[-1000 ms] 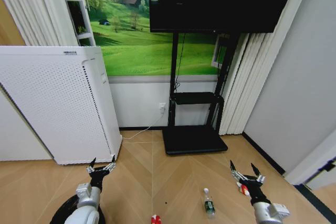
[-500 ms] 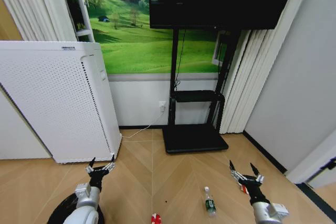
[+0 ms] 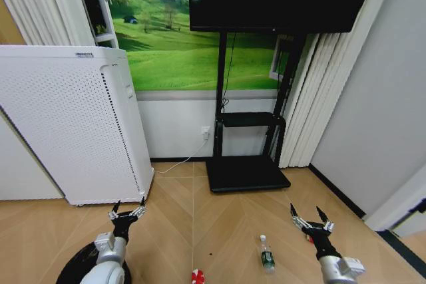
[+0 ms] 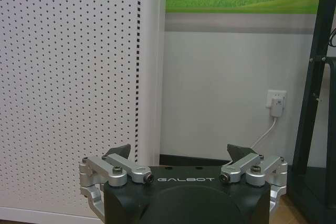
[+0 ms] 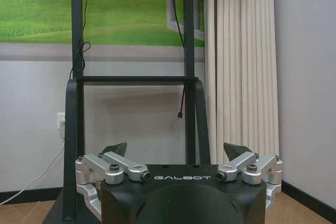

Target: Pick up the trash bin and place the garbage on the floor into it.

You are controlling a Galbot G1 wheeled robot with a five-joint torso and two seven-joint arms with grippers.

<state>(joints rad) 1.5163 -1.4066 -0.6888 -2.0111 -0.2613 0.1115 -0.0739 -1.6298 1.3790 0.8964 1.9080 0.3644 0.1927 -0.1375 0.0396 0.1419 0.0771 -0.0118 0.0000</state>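
Both pincers, left point(image 3: 128, 214) and right point(image 3: 310, 219), hang wide open and empty. Lower the left squarely over the trash bin point(image 3: 73, 269), probably rim-first, at lower left.

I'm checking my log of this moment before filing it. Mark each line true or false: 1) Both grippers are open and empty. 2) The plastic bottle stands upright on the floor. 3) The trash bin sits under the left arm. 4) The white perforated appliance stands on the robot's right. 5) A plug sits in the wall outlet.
1) True: the left gripper and the right gripper are both open, holding nothing.
2) False: the plastic bottle lies on its side on the floor.
3) True: the trash bin shows beneath the left arm.
4) False: the white perforated appliance stands on the robot's left.
5) True: a white plug sits in the wall outlet.
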